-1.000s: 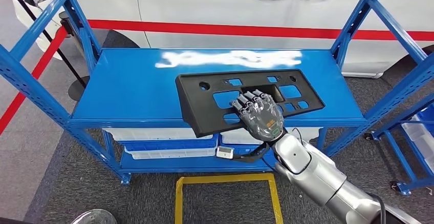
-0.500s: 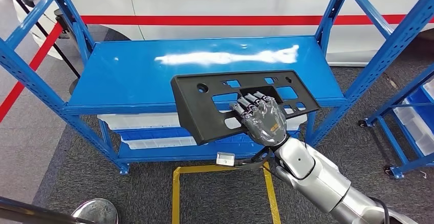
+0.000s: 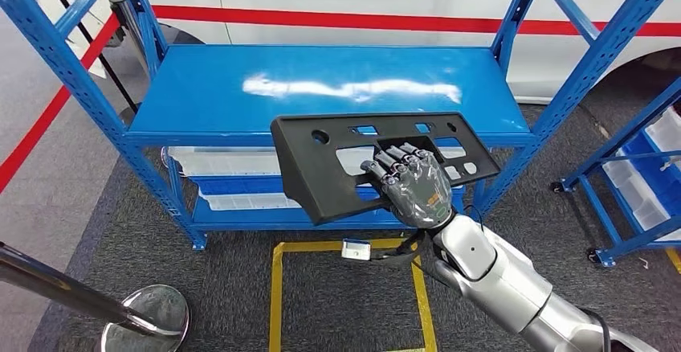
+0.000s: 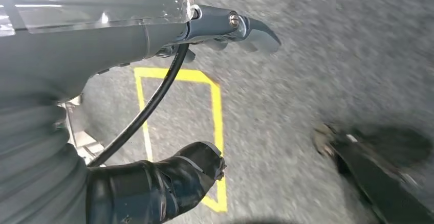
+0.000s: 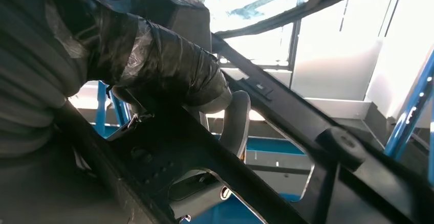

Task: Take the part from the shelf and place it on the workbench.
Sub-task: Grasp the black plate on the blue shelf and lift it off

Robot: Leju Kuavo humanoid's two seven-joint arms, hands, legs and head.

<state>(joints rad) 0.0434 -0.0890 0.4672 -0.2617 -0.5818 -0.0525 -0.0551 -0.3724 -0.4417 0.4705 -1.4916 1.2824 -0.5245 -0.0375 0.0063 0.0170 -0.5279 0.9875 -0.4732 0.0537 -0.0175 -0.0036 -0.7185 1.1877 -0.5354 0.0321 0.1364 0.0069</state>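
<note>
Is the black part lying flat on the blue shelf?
No, the right hand holds the black part up, out past the blue shelf's front edge.

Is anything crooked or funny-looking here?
Yes: the black part is held up on edge, not flat. The right hand holds it by a cutout, off the blue shelf and out past its front edge. Nothing looks broken or spilled.
</note>
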